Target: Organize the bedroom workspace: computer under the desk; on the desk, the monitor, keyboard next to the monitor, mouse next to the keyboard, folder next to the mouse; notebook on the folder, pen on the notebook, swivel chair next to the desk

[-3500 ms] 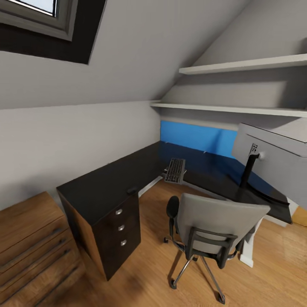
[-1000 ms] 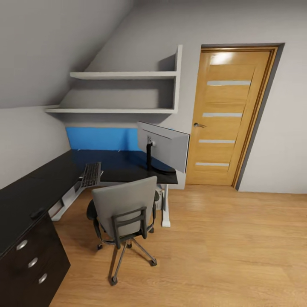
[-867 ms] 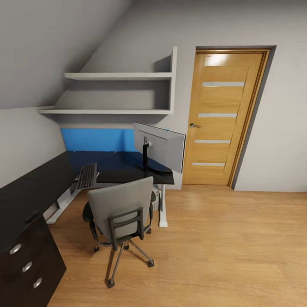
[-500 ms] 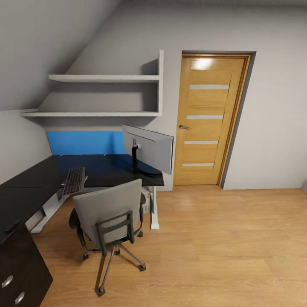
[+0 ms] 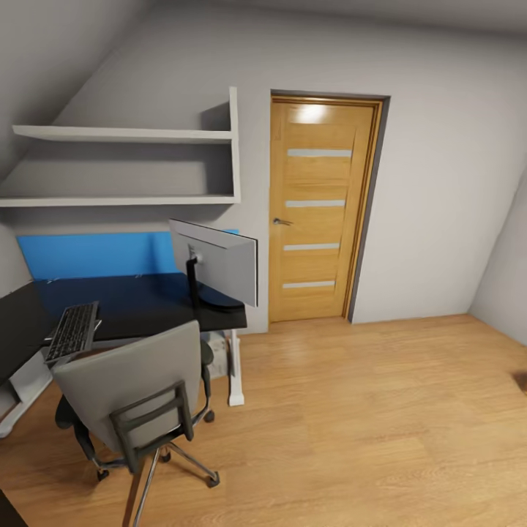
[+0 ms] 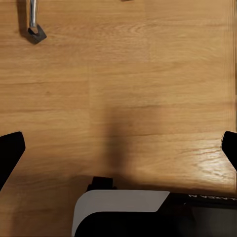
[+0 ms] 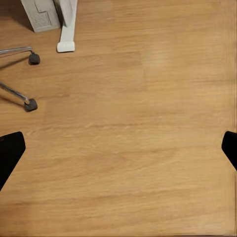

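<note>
The desk [image 5: 139, 304] with its glossy black top runs along the left wall. On its right end stands the monitor [image 5: 217, 260], seen from behind. The keyboard [image 5: 72, 331] lies at the desk's front edge. Pulled back from the desk, the swivel chair [image 5: 130, 382] has its grey back towards me and hides its seat. A pale grey computer box [image 7: 41, 13] sits under the desk beside a white desk leg [image 7: 66, 23]. The folder, mouse, notebook and pen are out of view. My left gripper [image 6: 118, 150] and right gripper [image 7: 118, 150] hang open over bare wood floor.
A wooden door [image 5: 318, 212] stands shut in the far wall. Two white shelves [image 5: 124, 135] and a blue wall panel [image 5: 95, 254] sit above the desk. Chair casters [image 7: 30, 104] rest close to my right arm. Wood floor [image 5: 380, 432] stretches to the right.
The camera has turned right, so the whole scene has slid left. The drawer unit has left the picture and the door has come to the middle. Nothing on the desk has moved.
</note>
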`<state>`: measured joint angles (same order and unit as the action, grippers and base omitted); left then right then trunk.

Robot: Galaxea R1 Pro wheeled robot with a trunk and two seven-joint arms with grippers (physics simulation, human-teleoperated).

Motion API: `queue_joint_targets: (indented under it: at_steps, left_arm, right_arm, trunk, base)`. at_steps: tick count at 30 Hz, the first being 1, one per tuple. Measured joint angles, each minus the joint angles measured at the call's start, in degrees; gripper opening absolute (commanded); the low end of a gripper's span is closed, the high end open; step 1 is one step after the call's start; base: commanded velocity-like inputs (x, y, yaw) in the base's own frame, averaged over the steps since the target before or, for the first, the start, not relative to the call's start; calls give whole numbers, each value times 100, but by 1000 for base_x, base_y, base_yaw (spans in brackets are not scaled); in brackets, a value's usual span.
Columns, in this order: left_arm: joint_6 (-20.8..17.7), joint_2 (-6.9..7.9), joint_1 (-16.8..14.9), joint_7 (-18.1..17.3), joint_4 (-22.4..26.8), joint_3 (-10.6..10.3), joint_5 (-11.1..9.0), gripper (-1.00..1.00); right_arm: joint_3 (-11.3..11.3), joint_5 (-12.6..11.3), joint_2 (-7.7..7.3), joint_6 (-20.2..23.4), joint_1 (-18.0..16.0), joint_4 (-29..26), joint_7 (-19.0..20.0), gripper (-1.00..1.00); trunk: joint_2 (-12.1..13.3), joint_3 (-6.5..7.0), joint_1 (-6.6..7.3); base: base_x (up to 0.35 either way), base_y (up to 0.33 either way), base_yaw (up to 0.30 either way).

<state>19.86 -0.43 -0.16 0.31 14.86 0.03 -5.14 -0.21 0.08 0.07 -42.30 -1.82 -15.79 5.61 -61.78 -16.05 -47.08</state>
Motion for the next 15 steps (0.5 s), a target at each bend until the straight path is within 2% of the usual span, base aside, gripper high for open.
queue_joint_targets:
  at_steps: [15]
  left_arm:
    - [-4, 9, 0, -2, 0, 12, -6, 100]
  right_arm:
    - [-1, -6, 8, 20, 0, 0, -4, 100]
  trunk:
    - [0, 1, 0]
  base:
    - [3, -1, -299]
